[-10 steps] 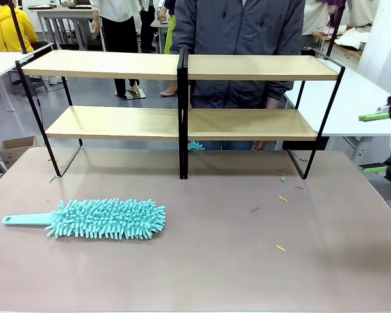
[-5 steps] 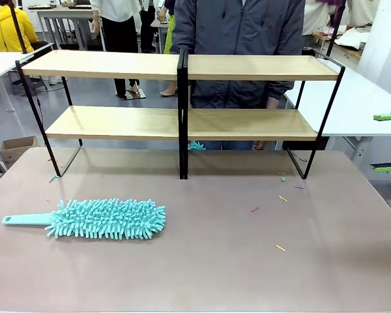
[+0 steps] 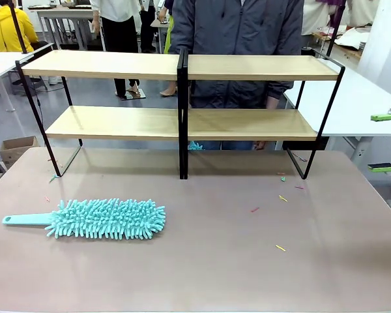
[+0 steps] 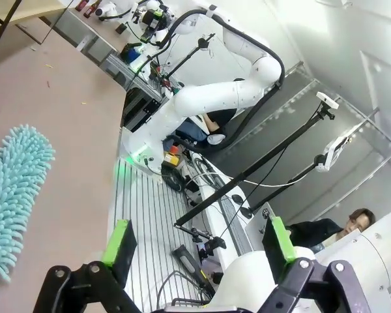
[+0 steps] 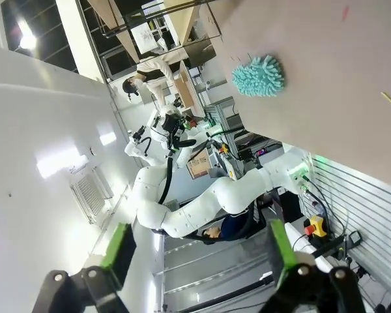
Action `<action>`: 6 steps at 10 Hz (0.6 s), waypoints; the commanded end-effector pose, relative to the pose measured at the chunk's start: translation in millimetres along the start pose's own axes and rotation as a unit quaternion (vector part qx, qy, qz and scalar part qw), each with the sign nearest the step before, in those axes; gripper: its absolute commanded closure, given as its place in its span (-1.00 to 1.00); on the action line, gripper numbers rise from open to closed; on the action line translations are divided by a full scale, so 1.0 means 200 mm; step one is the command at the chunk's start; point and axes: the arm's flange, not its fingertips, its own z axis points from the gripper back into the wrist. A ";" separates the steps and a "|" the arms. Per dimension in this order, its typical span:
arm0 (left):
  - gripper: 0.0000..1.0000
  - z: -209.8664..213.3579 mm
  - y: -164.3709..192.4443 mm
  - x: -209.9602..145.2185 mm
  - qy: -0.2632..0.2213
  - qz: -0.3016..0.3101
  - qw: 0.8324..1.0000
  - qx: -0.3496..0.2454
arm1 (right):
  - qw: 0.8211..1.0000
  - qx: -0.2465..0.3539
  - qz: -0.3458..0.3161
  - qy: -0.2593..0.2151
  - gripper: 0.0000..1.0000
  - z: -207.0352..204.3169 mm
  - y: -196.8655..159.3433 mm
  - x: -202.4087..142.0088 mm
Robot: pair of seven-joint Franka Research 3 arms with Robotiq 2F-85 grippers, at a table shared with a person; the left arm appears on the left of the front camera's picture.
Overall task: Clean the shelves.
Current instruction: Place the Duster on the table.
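1. Front view: I take the shelves point(image 3: 182, 98) as my landmark. They stand upright at the far side of the brown table point(image 3: 202, 261), two tiers of light wood boards on a thin black frame with a central upright, all four boards bare.

2. Front view: a teal duster point(image 3: 98, 218) lies flat on the table in front of the shelves' left half, well apart from them, with its handle pointing away from the central upright toward the table's left edge. A few small coloured scraps point(image 3: 280, 248) sit on the table in front of the right half.

3. Front view: a person in a dark grey jacket point(image 3: 238, 39) stands just behind the shelves, near the central upright. The right gripper point(image 3: 388, 142) hangs off to the right of the shelves, past the table's right edge — its two green pads stand well apart, nothing between them.

4. Left wrist view: the left gripper point(image 4: 199, 244) has its fingers spread wide with nothing clamped. The duster point(image 4: 13, 195) lies on the table at the left; a corner of the shelves' frame point(image 4: 3, 29) shows at the upper left, far beyond the duster.

5. Right wrist view: the right gripper point(image 5: 199, 251) is spread wide and empty — the duster's fluffy end point(image 5: 258, 76) lies on the table above it, the shelves point(image 5: 150, 16) beyond that at the top.
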 end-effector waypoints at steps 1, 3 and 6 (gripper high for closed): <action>-1.00 0.03 -0.02 -0.01 0.002 -0.008 1.000 -0.004 | 1.000 0.003 0.001 0.001 -1.00 0.00 0.02 -0.01; -1.00 0.03 -0.02 -0.01 0.002 -0.008 1.000 -0.004 | 1.000 0.003 0.001 0.001 -1.00 0.00 0.02 -0.01; -1.00 0.03 -0.02 -0.01 0.002 -0.008 1.000 -0.004 | 1.000 0.003 0.001 0.001 -1.00 0.00 0.02 -0.01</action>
